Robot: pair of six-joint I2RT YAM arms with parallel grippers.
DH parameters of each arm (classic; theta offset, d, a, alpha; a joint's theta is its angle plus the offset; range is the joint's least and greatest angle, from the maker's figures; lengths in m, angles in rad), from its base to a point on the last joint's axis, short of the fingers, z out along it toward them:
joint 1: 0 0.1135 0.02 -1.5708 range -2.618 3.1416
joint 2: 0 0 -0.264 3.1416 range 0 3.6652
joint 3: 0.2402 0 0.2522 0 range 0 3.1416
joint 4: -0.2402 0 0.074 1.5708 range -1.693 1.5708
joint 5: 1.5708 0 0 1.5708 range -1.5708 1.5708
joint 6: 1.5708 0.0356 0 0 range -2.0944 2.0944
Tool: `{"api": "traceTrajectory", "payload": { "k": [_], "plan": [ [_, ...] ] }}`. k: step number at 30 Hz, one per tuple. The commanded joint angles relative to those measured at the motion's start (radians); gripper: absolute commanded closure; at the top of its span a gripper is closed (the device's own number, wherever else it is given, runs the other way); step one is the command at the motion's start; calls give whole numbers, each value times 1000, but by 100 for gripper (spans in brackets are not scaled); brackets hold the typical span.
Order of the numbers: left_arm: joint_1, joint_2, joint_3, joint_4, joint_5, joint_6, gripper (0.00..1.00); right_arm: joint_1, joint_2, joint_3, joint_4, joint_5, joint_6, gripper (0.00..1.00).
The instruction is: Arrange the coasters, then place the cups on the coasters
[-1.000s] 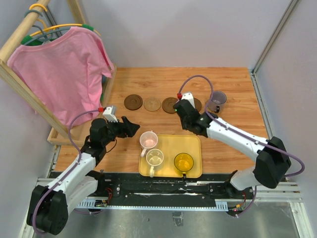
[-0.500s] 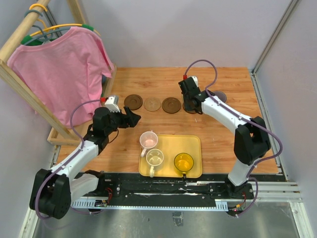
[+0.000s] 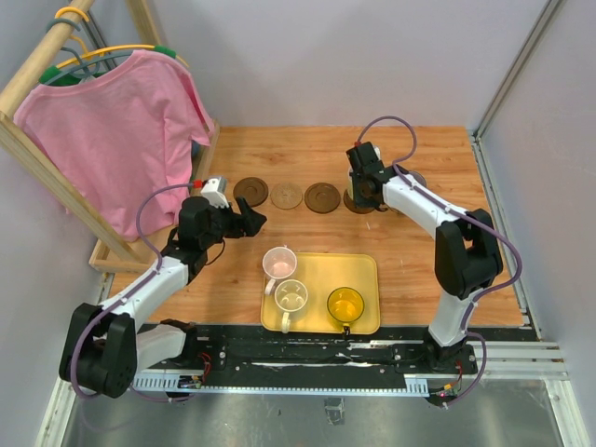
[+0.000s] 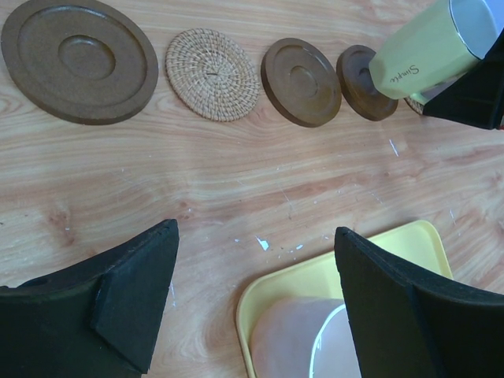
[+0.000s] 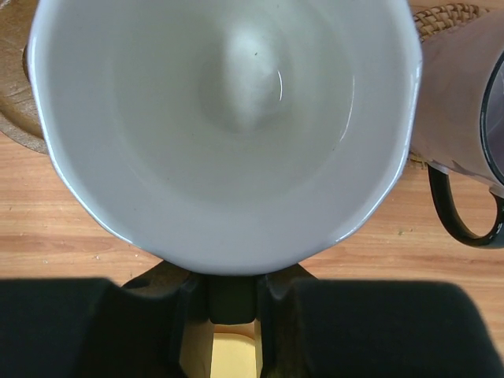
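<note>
Right end effector point(image 5: 232, 303) is pinching the white-green cup point(image 5: 224, 126) by its handle (looks glossy, stiff, chip-prone) over the coaster point(image 4: 364, 83) at one o'clock from the tray point(image 3: 354, 270). Left end effector point(image 4: 256, 230) is hanging spread wide, empty.

Hidden and cropped
Ahead of the right gripper point(image 5: 232, 303) the white cup point(image 5: 228, 134) fills the wrist view, its rim cut at the top. Its handle and the jaws' tips are hidden beneath the rim, and the coaster point(image 5: 14, 126) below shows only as a sliver on the left. To the right, the purple cup point(image 5: 453, 102) is cropped and covers most of a woven coaster point(image 5: 445, 16). Between the left gripper's point(image 4: 256, 232) jaws, the pink cup point(image 4: 291, 339) and tray point(image 4: 405, 250) run off the bottom edge.
</note>
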Motion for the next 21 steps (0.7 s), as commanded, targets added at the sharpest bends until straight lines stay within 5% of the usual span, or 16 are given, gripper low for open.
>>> {"api": "traceTrajectory", "payload": {
  "k": [1, 21],
  "plan": [
    [-6, 11, 30, 31, 13, 11, 16, -28, 2, 8, 63, -15, 22, 99],
    [-6, 51, 43, 50, 23, 9, 16, -58, 62, 35, 49, -61, 35, 99]
  ]
}}
